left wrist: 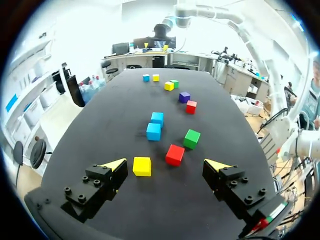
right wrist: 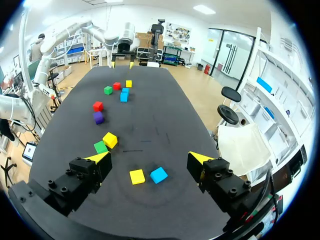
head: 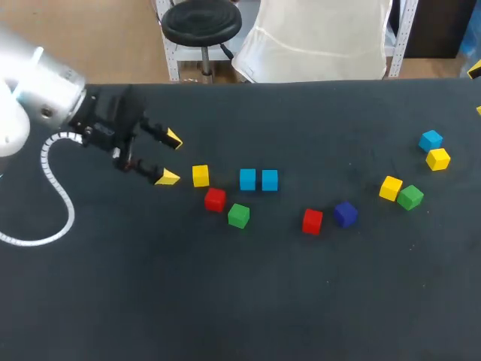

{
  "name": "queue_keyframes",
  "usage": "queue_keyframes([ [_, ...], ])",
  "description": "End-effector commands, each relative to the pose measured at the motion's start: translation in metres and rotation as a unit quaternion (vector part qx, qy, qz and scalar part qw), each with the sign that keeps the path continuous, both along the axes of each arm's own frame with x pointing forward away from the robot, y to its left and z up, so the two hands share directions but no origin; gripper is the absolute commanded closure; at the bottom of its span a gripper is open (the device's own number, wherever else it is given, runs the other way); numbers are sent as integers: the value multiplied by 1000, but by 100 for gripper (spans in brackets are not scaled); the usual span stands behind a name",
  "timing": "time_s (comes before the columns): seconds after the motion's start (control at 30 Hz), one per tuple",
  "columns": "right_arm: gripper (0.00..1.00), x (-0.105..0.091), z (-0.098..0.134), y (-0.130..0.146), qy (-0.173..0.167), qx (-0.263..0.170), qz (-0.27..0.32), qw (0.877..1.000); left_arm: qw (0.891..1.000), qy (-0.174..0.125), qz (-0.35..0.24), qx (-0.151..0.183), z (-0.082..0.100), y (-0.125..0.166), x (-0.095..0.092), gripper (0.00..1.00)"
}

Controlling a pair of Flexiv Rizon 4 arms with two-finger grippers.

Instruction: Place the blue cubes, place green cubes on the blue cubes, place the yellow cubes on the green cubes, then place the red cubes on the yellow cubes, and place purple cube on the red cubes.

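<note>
My left gripper (head: 170,158) hovers open and empty at the table's left, just left of a yellow cube (head: 200,175). In its wrist view that yellow cube (left wrist: 142,166) lies by one finger, with a red cube (left wrist: 174,154) and a green cube (left wrist: 192,138) just ahead. Two blue cubes (head: 247,179) (head: 270,180) sit side by side near the middle. A red cube (head: 312,221) and the purple cube (head: 345,213) lie further right. My right gripper (right wrist: 150,158) is open over the far right end, above a yellow cube (right wrist: 137,176) and a blue cube (right wrist: 159,175).
A yellow cube (head: 390,188) and a green cube (head: 410,197) touch each other at the right. The black table (head: 240,301) has bare cloth along its whole front half. Only the right gripper's yellow tips (head: 475,71) show at the head view's right edge.
</note>
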State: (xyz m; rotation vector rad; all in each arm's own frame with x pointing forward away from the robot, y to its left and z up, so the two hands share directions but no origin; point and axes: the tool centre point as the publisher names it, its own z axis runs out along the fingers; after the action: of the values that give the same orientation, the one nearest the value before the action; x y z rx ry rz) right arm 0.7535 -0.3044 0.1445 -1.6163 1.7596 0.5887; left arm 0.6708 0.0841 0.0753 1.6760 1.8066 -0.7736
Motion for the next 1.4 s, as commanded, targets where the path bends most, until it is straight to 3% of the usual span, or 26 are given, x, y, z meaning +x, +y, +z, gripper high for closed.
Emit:
queue_keyframes([
  [0.03, 0, -1, 0, 0, -1, 0, -1, 1000, 999, -7, 41, 17, 5, 1, -9, 0],
  [0.4, 0, -1, 0, 0, -1, 0, -1, 1000, 999, -7, 41, 17, 5, 1, -9, 0],
  [0.5, 0, -5, 7, 10, -41, -65, 47, 996, 999, -7, 41, 17, 5, 1, -9, 0],
  [0.6, 0, 2, 1, 12, -70, -122, 112, 984, 999, -7, 41, 17, 5, 1, -9, 0],
  [0.73, 0, 17, -14, 4, -71, -177, 181, 965, 999, -7, 41, 17, 5, 1, -9, 0],
  [0.97, 0, 39, -33, -8, -97, -175, 228, 953, 999, -7, 41, 17, 5, 1, -9, 0],
  [1.2, 0, 60, -64, -14, -82, -126, 218, 964, 999, -7, 41, 17, 5, 1, -9, 0],
  [1.4, 0, 61, -87, -11, -74, -107, 235, 963, 999, -7, 41, 17, 5, 1, -9, 0],
])
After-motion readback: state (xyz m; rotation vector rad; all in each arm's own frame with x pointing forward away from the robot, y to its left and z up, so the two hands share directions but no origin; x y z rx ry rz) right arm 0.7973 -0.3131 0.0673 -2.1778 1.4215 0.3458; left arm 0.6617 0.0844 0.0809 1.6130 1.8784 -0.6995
